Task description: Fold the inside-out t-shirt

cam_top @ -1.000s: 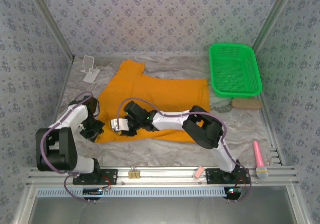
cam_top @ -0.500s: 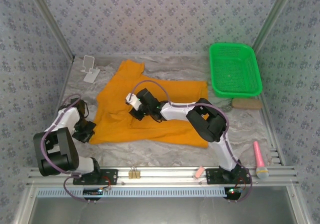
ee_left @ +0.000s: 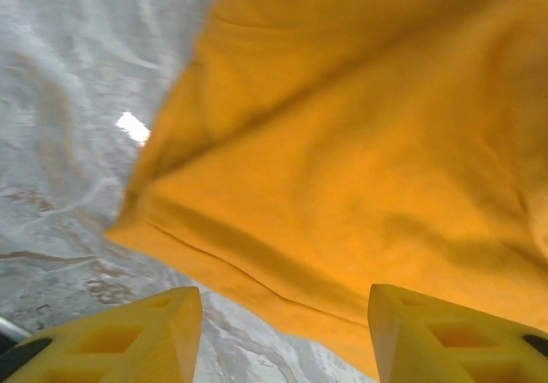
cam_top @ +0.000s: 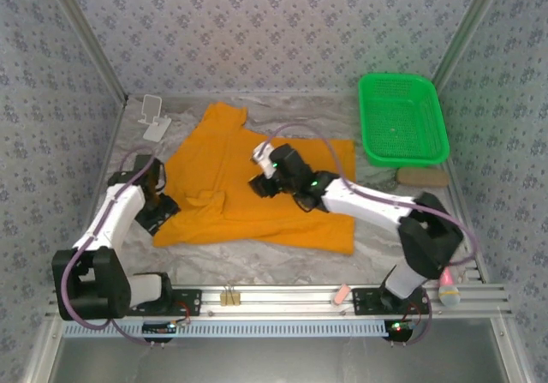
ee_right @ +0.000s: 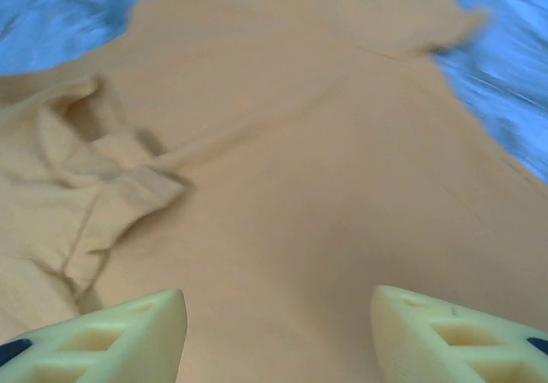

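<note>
T-shirt (cam_top: 231,156) lies released on the desk (cam_top: 282,263), left tool (ee_left: 278,306) and right tool (ee_right: 278,306) having just sprung apart, so this pull seems finished.

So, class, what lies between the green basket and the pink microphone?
Top view: a tan oblong object sits right by the green basket; nearer the pink microphone, the right arm's elbow overhangs the table.
</note>
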`<state>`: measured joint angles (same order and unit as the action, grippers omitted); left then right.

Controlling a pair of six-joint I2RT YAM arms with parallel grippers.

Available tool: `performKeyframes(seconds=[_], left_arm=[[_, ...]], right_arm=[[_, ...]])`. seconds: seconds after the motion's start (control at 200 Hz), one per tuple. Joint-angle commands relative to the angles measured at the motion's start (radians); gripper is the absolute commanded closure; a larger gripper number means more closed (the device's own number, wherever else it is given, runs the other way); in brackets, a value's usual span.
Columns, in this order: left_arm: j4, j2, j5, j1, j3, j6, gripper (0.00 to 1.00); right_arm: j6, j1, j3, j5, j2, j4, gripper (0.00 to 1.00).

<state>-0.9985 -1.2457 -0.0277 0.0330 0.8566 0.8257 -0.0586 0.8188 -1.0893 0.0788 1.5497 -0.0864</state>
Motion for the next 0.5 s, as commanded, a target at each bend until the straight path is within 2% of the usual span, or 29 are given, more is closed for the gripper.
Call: performKeyframes(seconds=[0.0, 0.05, 0.135, 0.22, 0.24, 0.325, 0.425, 0.495], left_arm=[[-0.047, -0.023, -0.045, 0.039, -0.027, 0.053, 0.45], [-0.029, -0.023, -0.035, 0.041, -0.075, 0.062, 0.43], [-0.026, -0.027, -0.050, 0.041, -0.130, 0.063, 0.41], [-0.004, -0.042, -0.082, 0.038, -0.160, 0.058, 0.39], [0.005, -0.051, -0.090, 0.038, -0.162, 0.058, 0.35], [0.043, -0.117, -0.125, 0.028, -0.157, 0.050, 0.31], [0.057, -0.211, -0.100, 0.006, -0.113, 0.025, 0.36], [0.073, -0.251, -0.092, 0.005, -0.092, 0.012, 0.47]], right_arm=[[-0.372, -0.081, 0.027, 0.165, -0.099, -0.454, 0.39], [-0.536, -0.117, 0.038, 0.176, -0.144, -0.597, 0.40], [-0.781, -0.115, 0.153, 0.193, -0.265, -0.677, 0.41], [-1.005, -0.113, 0.296, 0.121, -0.387, -0.684, 0.41], [-1.050, -0.116, 0.328, 0.102, -0.408, -0.683, 0.40], [-1.157, -0.110, 0.436, 0.016, -0.447, -0.659, 0.38], [-1.237, -0.080, 0.475, -0.020, -0.436, -0.679, 0.35], [-1.260, -0.076, 0.489, -0.024, -0.421, -0.669, 0.34]])
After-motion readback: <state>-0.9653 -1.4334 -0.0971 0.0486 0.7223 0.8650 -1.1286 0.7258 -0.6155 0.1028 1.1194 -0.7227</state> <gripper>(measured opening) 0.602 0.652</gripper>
